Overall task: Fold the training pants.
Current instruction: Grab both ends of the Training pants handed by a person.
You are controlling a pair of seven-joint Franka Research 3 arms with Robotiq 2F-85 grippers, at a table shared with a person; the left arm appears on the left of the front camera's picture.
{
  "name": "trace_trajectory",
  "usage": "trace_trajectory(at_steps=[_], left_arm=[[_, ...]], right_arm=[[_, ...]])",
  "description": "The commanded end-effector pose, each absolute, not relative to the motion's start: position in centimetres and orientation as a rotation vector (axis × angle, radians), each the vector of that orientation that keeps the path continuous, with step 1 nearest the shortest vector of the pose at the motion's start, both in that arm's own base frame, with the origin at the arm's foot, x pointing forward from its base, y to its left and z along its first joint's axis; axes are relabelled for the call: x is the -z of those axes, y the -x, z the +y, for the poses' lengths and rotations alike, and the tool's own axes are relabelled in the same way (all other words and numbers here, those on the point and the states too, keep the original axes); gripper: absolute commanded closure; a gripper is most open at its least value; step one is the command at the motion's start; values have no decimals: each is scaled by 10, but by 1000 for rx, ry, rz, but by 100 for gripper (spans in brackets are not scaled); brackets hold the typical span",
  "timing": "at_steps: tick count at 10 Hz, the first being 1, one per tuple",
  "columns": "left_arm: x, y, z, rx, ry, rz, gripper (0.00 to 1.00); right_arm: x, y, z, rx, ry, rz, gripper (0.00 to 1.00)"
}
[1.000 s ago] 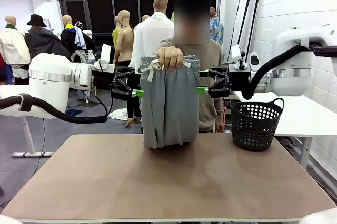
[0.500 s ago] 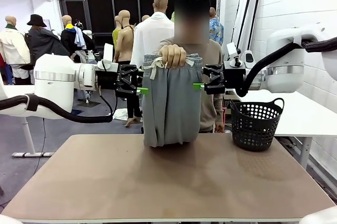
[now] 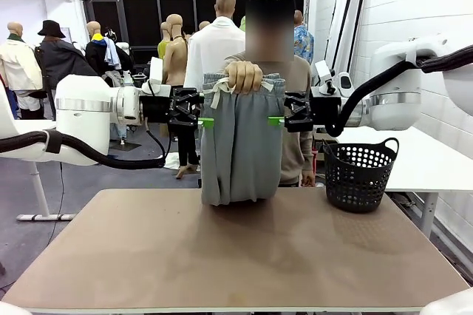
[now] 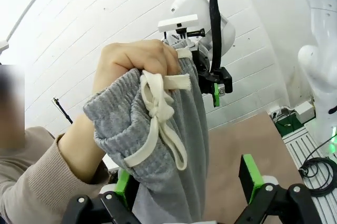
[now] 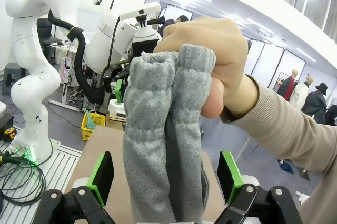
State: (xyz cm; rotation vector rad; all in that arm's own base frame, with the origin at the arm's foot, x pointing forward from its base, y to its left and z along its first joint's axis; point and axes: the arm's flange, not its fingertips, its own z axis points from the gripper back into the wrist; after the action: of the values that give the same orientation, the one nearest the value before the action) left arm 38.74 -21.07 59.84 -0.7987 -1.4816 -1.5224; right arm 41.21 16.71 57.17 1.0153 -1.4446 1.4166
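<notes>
The training pants (image 3: pixel 240 145) hang from the person's hand (image 3: pixel 242 78) over the far edge of the table (image 3: pixel 236 256), and the left arm (image 3: pixel 81 119) and right arm (image 3: pixel 392 97) have closed in, so their released jaws now straddle the pants' 2 sides, ready to grasp.

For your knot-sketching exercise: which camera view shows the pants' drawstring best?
The left wrist view: the drawstring hangs close, knot and loop plain against the pants. The front view gives it small, beside the hand. The right wrist view faces the plain side of the waistband.

a hand (image 5: pixel 210 50) grips the training pants (image 5: pixel 166 145) (bunched waistband) between spread green pads (image 5: pixel 101 177).
</notes>
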Motion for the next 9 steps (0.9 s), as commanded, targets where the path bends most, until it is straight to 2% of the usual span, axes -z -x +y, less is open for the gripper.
trace_trajectory(at_steps=[1,9], left_arm=[[-609,-391,-217,1459,801,-1476,0],[-610,-417,-175,1320,645,-1495,0]], right_arm=[[-576,-417,171,-1391,-1042,-1485,0],[-575,-416,174,-1396,-1034,-1503,0]])
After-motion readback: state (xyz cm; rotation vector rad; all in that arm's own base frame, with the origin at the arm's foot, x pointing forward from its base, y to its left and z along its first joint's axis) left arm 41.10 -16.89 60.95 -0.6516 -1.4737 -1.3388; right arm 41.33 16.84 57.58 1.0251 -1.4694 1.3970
